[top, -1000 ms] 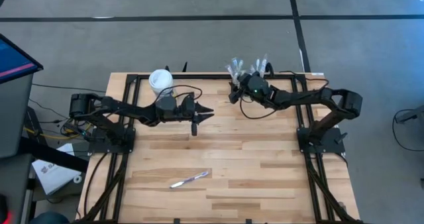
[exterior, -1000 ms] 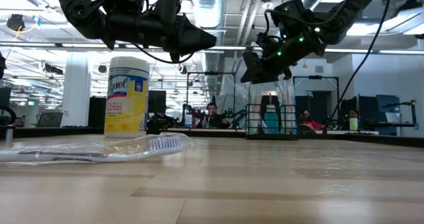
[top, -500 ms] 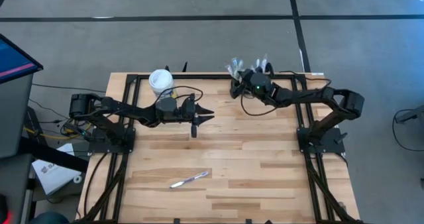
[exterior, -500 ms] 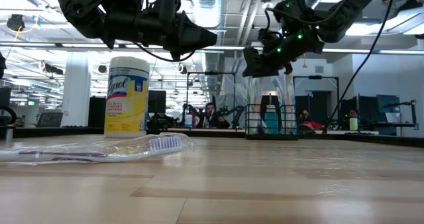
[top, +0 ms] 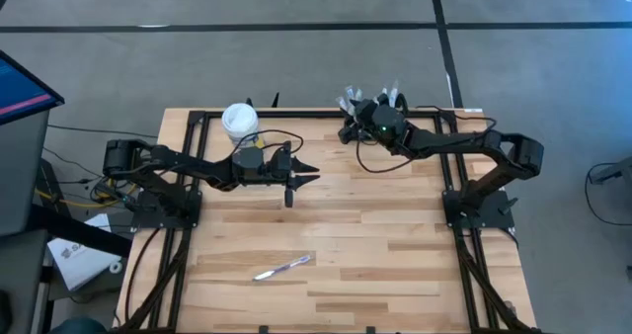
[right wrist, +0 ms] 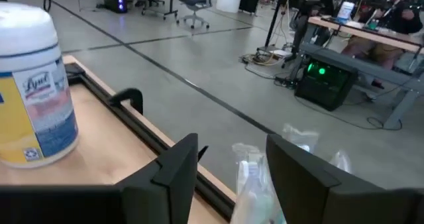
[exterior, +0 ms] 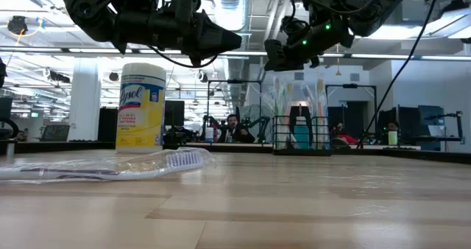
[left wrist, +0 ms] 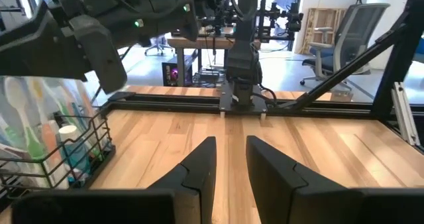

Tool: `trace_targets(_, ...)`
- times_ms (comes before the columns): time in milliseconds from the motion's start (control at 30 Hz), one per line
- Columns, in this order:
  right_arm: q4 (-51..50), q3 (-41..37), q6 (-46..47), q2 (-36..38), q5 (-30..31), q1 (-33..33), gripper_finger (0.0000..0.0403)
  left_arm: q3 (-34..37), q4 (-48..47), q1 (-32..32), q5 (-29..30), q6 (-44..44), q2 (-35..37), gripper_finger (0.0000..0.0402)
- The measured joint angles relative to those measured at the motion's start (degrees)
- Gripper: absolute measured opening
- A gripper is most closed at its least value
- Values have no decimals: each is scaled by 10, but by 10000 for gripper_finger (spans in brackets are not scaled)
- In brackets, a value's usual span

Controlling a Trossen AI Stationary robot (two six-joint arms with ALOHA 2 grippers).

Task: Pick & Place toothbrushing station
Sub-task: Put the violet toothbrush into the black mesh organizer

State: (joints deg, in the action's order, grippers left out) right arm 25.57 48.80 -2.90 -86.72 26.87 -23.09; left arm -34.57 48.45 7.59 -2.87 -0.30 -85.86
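Observation:
The toothbrushing station is a small black wire caddy at the table's far edge. Wrapped toothbrushes stand upright in it. My right gripper hovers open just above and beside the caddy. In its wrist view the wrapped brush tops show below the gap between its fingers, and nothing is touched. My left gripper hangs open and empty over the middle of the table, pointing level toward the right side of the table.
A white round tub with a yellow label stands at the far left of the table. A wrapped toothbrush lies flat near the front edge. Black frame rails run along the table's sides. A person sits in the room far behind.
My right gripper has risen from beside the caddy to above the brush tops and drifted slightly toward the table's far edge. The caddy and the brushes have stayed in place.

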Motion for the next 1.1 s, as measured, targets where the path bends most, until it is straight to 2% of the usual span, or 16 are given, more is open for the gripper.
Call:
trace_targets(233,-33,16,-3,29,2,24,166,0,-2,-25,-2,-1,0,76)
trace_targets(400,-73,15,-6,71,2,60,168,0,-30,-47,-49,-31,0,76)
trace_targets(567,-134,15,3,92,2,100,165,0,-116,-78,-61,-36,0,76)
trace_targets(800,-157,14,4,82,2,152,157,0,-218,-118,-61,-37,0,76)
trace_targets(1100,-168,15,6,77,2,179,147,0,-319,-172,-77,-137,0,76)
